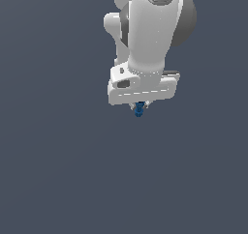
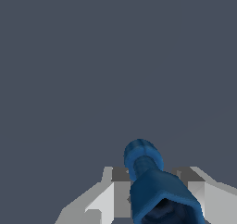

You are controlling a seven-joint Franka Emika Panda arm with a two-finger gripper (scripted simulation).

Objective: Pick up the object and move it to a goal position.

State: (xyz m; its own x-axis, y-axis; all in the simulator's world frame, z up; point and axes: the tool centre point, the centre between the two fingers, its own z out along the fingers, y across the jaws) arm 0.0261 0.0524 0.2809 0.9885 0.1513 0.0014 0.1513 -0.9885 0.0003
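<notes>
1. The gripper [image 1: 139, 104] is narrow, with the object [image 1: 139, 110] between its two fingers. In the wrist view a pale finger [image 2: 111, 197] shows on each side of the blue body [image 2: 159, 190], flanks look touching.
2. Object location: directly under the white hand, poking out below the fingertips — only its lower knobbly end shows in the exterior view.
3. Key relation: the object's long axis runs along the fingers, rounded tip pointing away from the palm. Grip is across the short axis.
4. No goal marker visible in either view — direction of travel cannot be told.
5. Judgement: grasp looks done, carry phase. Risk is the piece sliding out lengthwise, since much of it overhangs the fingertips.
</notes>
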